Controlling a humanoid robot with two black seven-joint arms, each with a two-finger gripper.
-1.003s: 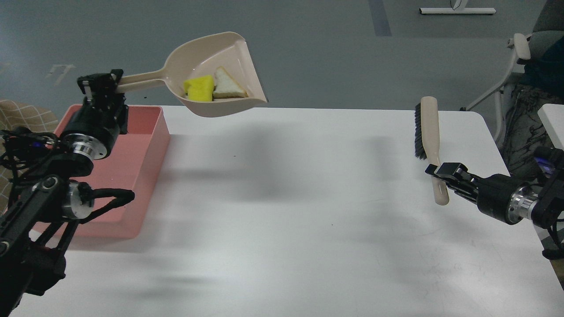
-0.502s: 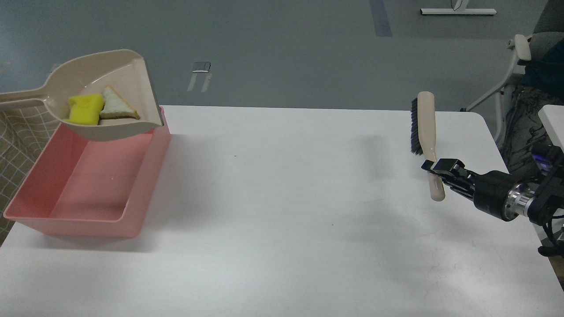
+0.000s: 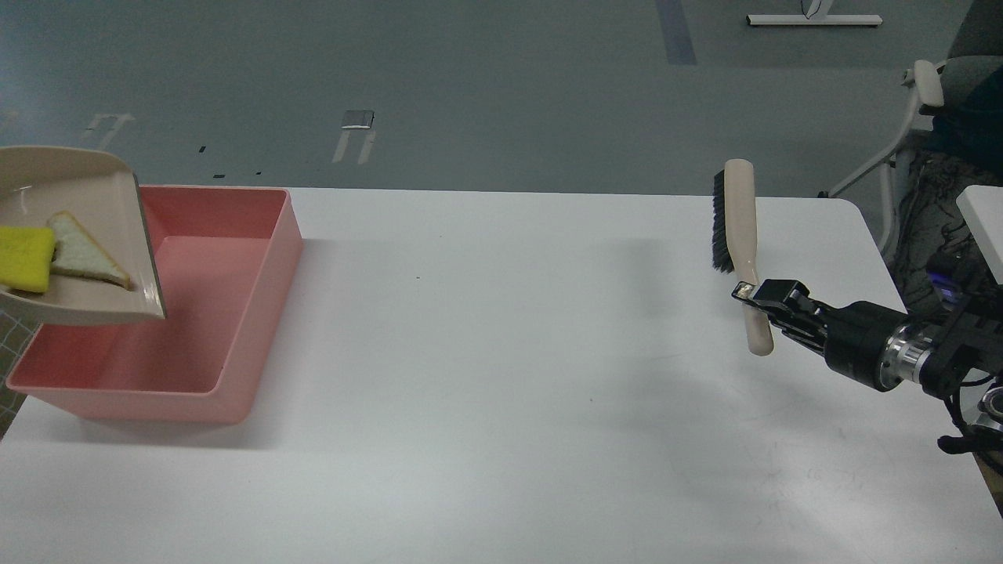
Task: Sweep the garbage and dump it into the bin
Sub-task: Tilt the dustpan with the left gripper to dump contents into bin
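Note:
A beige dustpan (image 3: 86,235) hangs at the left edge of the head view, over the left part of the pink bin (image 3: 227,329). In it lie the garbage: a yellow spongy chunk (image 3: 25,258) and a pale beige-white wedge (image 3: 82,254). The dustpan's handle and my left gripper are out of view past the left edge. My right gripper (image 3: 756,301) is shut on the handle of the long beige brush (image 3: 740,235) with black bristles, held upright above the table's right side.
The white table (image 3: 501,376) fills the view. The bin stands at its far left corner and its inside shows nothing. An office chair (image 3: 925,117) and a second white table edge (image 3: 983,219) stand off to the right.
The dustpan with both scraps has moved left and a little down, from over the bin's far wall to half out of view. The brush and right gripper have shifted slightly left.

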